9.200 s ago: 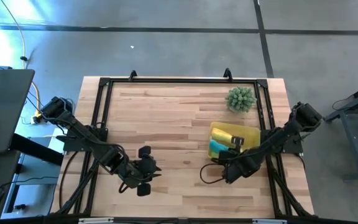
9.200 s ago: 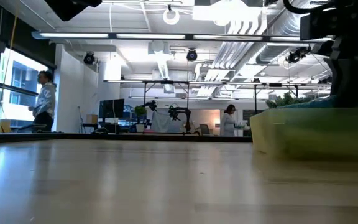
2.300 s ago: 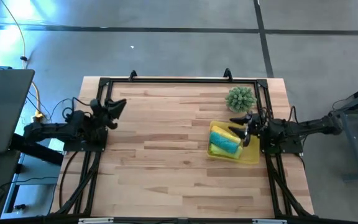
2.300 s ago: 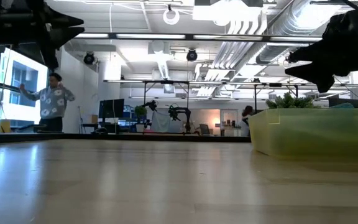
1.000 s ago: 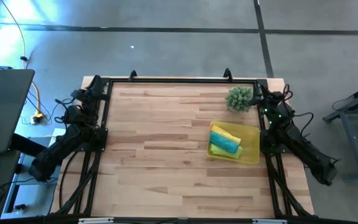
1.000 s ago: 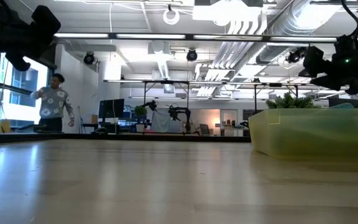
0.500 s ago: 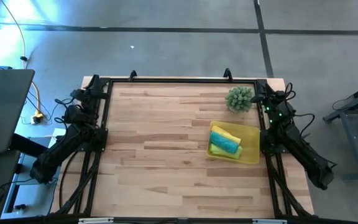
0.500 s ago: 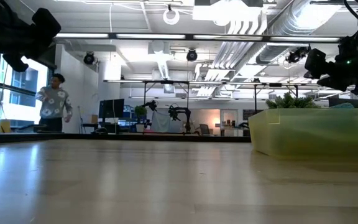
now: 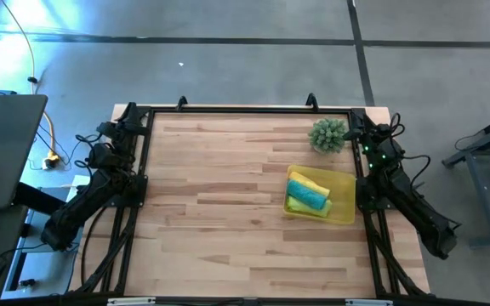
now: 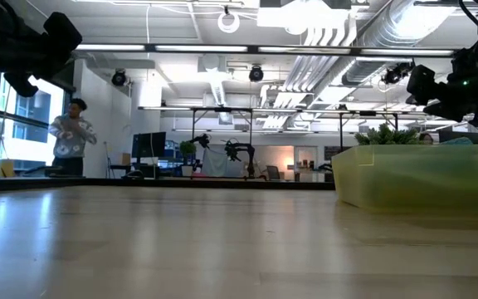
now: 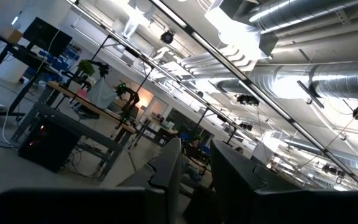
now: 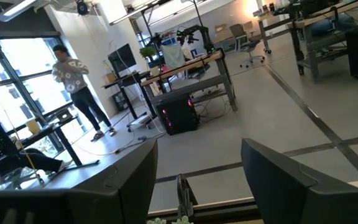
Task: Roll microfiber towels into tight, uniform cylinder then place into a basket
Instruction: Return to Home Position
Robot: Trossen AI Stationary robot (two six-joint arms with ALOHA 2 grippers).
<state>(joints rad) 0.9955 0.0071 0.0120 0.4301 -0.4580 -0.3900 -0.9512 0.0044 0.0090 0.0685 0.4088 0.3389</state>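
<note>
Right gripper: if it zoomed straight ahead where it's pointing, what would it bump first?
Probably nothing on the table. The right gripper, open, points past the plant and over the far edge into the room; depth unclear.

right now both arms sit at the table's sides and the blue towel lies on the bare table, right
No: the high view shows the blue towel in the basket. The left arm and right arm do sit at the sides.
</note>
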